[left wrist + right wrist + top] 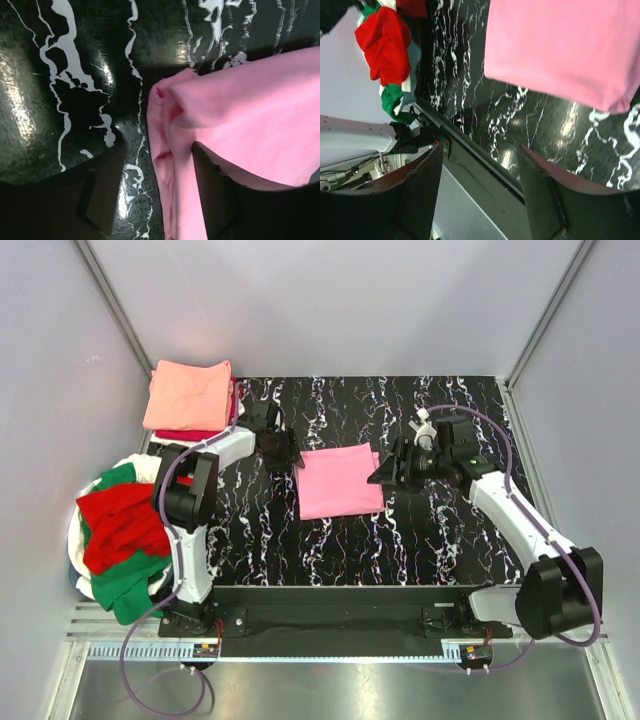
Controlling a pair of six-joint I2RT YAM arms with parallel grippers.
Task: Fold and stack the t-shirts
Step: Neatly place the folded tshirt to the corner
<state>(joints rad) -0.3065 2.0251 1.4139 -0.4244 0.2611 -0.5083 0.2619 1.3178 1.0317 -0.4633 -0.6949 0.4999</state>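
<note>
A bubblegum pink t-shirt (340, 483) lies folded into a rectangle at the middle of the black marbled table (440, 540). My left gripper (281, 451) is open at its left far corner. In the left wrist view the shirt's folded edge (170, 130) lies between the spread fingers of the left gripper (157, 165). My right gripper (394, 468) is open and empty well above the table, near the shirt's right edge. The right wrist view shows the pink shirt (560, 50) beyond the right gripper (480, 160). A folded salmon-orange shirt (188, 393) tops a stack at the back left.
A loose pile of red (120, 525), green (135, 585) and white shirts lies off the table's left edge; it also shows in the right wrist view (387, 35). A red layer (190, 434) shows under the salmon-orange shirt. Grey walls enclose the table on three sides.
</note>
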